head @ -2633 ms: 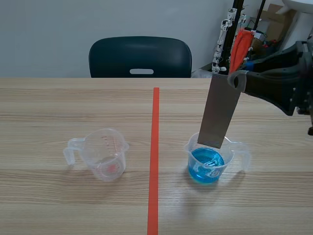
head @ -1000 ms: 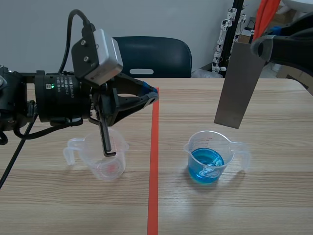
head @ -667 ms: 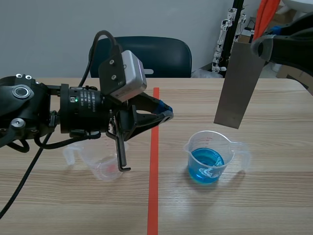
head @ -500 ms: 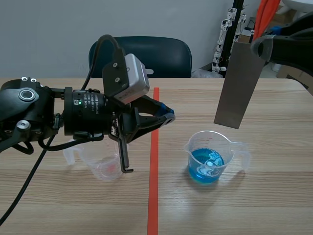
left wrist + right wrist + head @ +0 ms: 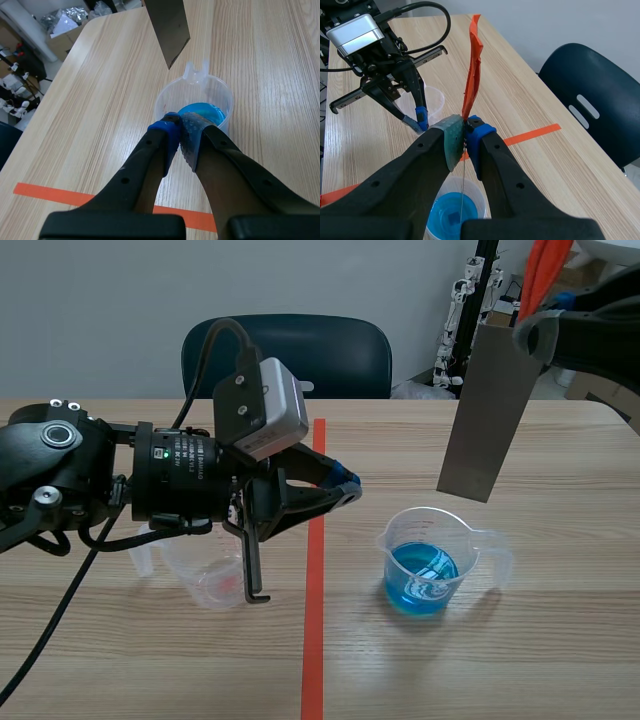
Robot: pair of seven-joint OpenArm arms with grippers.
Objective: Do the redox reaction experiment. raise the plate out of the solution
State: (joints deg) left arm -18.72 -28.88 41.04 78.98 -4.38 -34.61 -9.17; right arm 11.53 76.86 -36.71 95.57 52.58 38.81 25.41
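Scene view: right tool [image 5: 530,335] pinches the plate [image 5: 485,410] at its top; the lower edge hangs clear above the cup [image 5: 430,560] of blue liquid.

Left wrist view: left tool [image 5: 181,132], pressed together, near the cup.

Right wrist view: keep the plate vertical so drips fall inside.

The gripper [image 5: 464,131] is closed on a thin plate [image 5: 462,185], seen edge-on, which hangs over the cup [image 5: 451,216] of blue liquid under it.
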